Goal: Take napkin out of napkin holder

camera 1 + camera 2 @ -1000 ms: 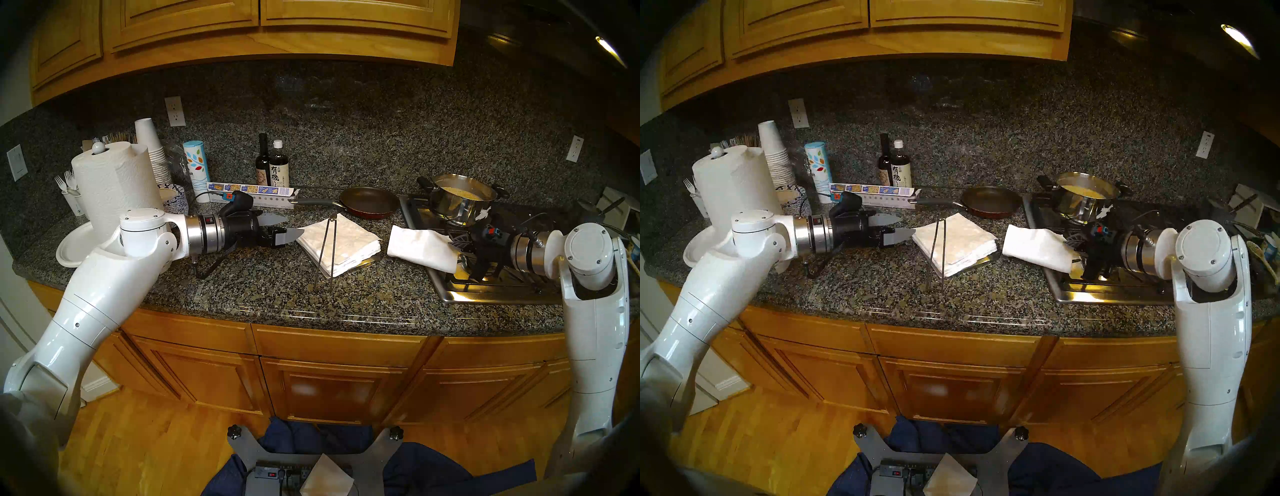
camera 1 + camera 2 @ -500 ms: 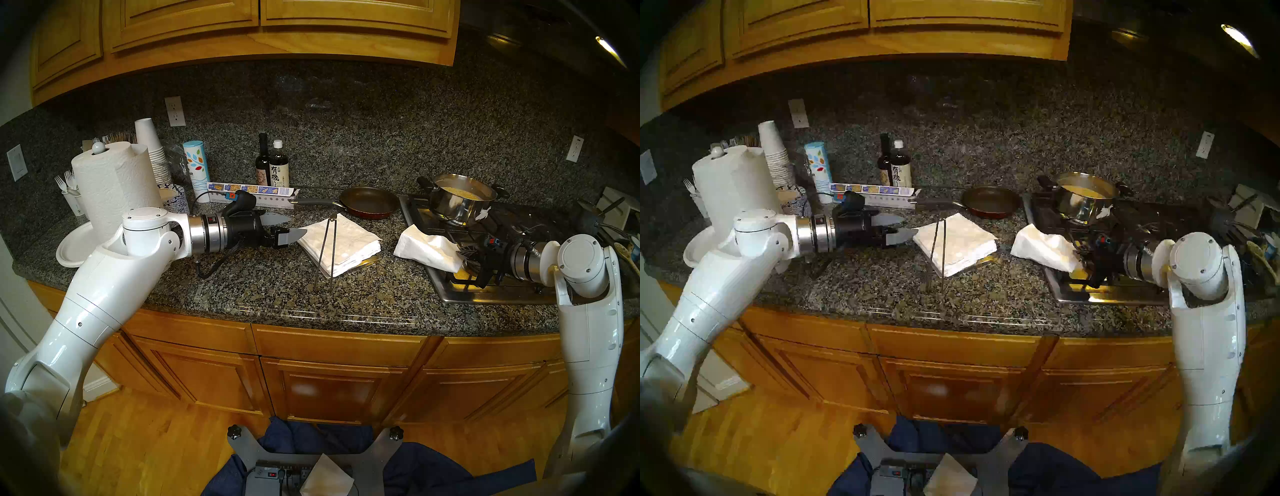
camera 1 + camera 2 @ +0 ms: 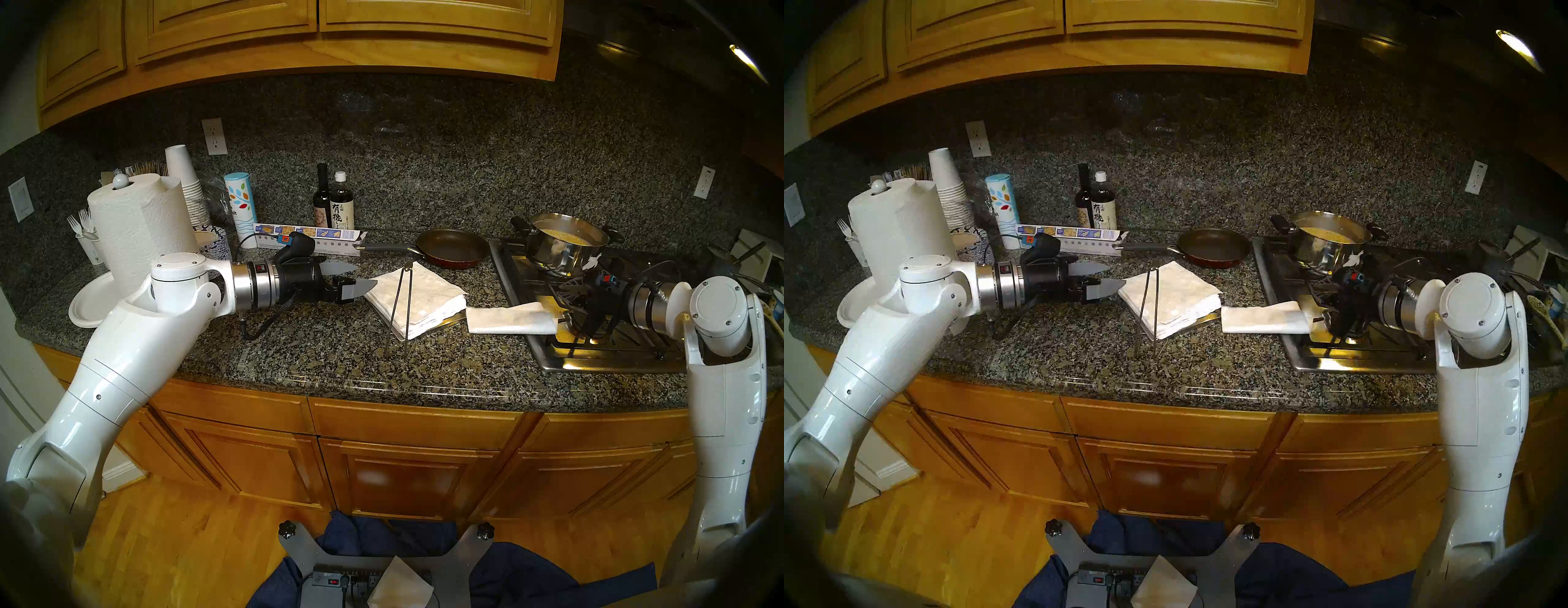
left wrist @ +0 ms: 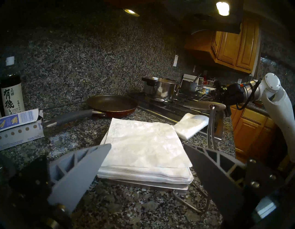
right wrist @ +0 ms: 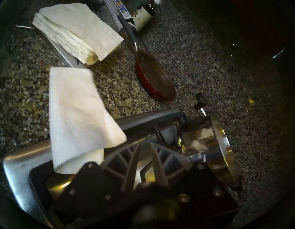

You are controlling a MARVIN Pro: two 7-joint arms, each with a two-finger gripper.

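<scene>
On the worktop [image 3: 339,365] beside the stove [image 3: 594,363], the napkin [image 3: 509,320] looks limp and tearable (pinch a free corner); right tool [image 5: 145,144] barely parted, empty.

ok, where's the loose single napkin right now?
In the head view, the thin white paper napkin lies right of centre, draped from the granite counter onto the steel cooktop's left edge, just right of the napkin stack.

Speckled granite worktop [image 3: 322,361] all along here. On it: the brass napkin holder [image 3: 456,317] bearing its stack, a loose napkin [image 3: 509,320] just beside it lapping onto the cooktop [image 3: 594,361], a red frying pan [image 3: 452,247], a long box [image 3: 309,238], two bottles [image 3: 333,204], a paper-towel roll [image 3: 140,229], a plate [image 3: 91,303].
</scene>
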